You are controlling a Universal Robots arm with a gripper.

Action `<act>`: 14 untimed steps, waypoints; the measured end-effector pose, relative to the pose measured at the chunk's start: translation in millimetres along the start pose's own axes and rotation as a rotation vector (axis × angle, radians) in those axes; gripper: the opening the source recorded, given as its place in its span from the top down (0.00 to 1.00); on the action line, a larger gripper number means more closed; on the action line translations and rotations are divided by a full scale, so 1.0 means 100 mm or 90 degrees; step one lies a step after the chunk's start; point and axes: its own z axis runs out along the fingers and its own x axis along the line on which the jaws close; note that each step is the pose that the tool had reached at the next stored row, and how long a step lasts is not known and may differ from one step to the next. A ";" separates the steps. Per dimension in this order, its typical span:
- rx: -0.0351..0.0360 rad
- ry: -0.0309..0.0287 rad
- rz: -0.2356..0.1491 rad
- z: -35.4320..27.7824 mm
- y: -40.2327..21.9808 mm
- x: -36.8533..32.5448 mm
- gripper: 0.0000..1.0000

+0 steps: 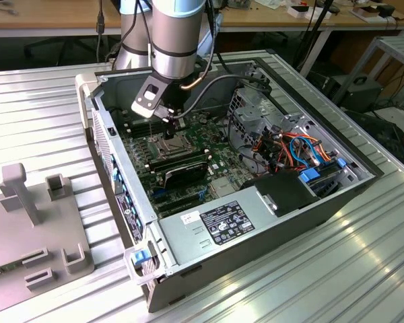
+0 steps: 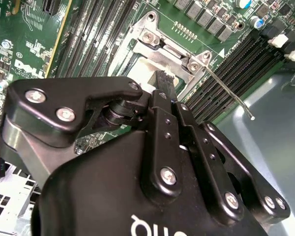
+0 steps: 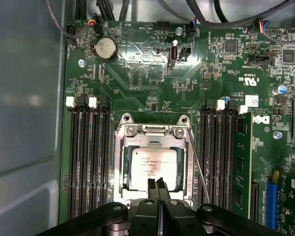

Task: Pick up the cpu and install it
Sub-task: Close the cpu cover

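The cpu [image 3: 152, 164] is a pale silver square lying flat inside the metal socket frame [image 3: 152, 130] on the green motherboard [image 3: 137, 73]. My gripper [image 3: 157, 183] hangs just above the cpu's near edge, its two black fingers pressed together with nothing between them. In the second wrist view the gripper [image 2: 163, 78] points down at the cpu [image 2: 145, 69], and the thin socket lever [image 2: 231, 96] sticks out to one side. In the exterior view the gripper [image 1: 170, 123] is low inside the open computer case, over the socket [image 1: 170, 142].
Black memory slots [image 3: 88, 157] flank the socket on both sides, and a memory module [image 3: 243, 162] stands in one. The grey case wall [image 3: 24, 123] is close by. A power supply [image 1: 222, 222], coloured cables [image 1: 289, 151] and a grey fixture [image 1: 34, 222] at the exterior view's left surround the work area.
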 end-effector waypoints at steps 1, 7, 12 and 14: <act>0.0000 0.0000 0.000 0.000 0.000 0.000 0.89; -0.0002 0.0017 -0.026 0.001 0.000 0.000 0.89; -0.0005 0.0063 -0.110 0.005 0.000 0.000 0.89; -0.0005 0.0077 -0.153 0.006 0.000 0.000 0.89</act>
